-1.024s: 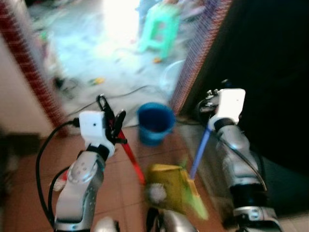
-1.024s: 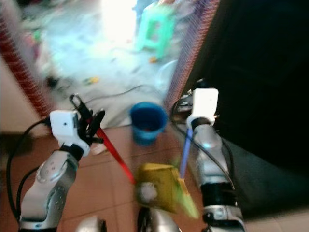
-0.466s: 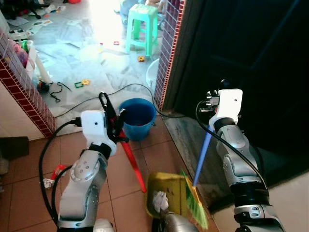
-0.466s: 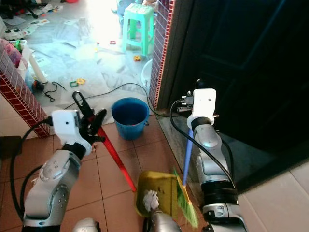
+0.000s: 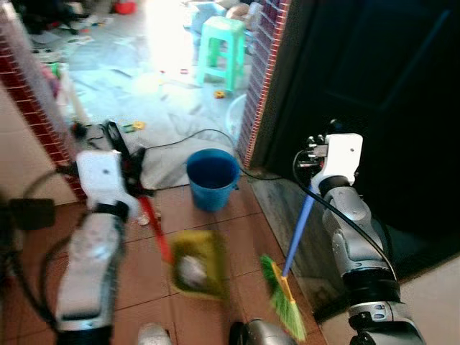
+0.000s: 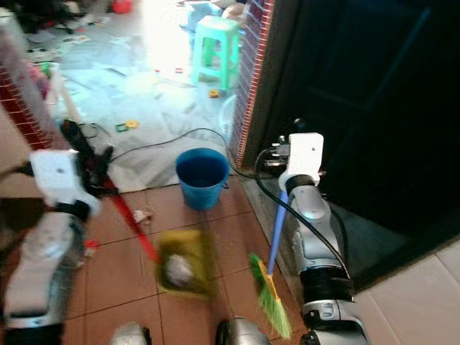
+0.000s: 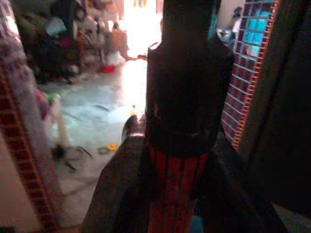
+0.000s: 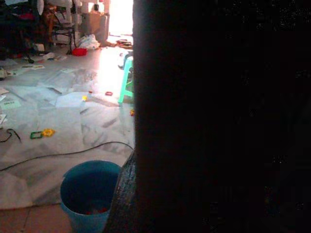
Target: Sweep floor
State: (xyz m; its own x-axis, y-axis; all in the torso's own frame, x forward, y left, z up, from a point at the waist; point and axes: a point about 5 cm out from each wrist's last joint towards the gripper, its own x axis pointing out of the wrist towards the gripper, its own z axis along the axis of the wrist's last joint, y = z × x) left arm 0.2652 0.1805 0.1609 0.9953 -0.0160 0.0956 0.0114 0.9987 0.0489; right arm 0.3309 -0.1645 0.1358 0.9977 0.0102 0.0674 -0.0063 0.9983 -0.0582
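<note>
The left tool (image 5: pixel 128 159) is pinched around the red handle of a yellow dustpan (image 5: pixel 195 264), which hangs below it holding a crumpled white wad (image 5: pixel 191 270), while the right tool (image 5: pixel 314 154) holds the blue handle of a green-bristled broom (image 5: pixel 284 300) whose bristles rest on the tiled floor (image 5: pixel 237 230) directly beneath; whether that tool's fingers are fully pressed together cannot be told. A blue bucket (image 5: pixel 212 177) stands just beyond the dustpan, between the two tools. The likely risk is the blurred, tilted pan shedding its wad short of the bucket, or the handle twisting in the pinch.
</note>
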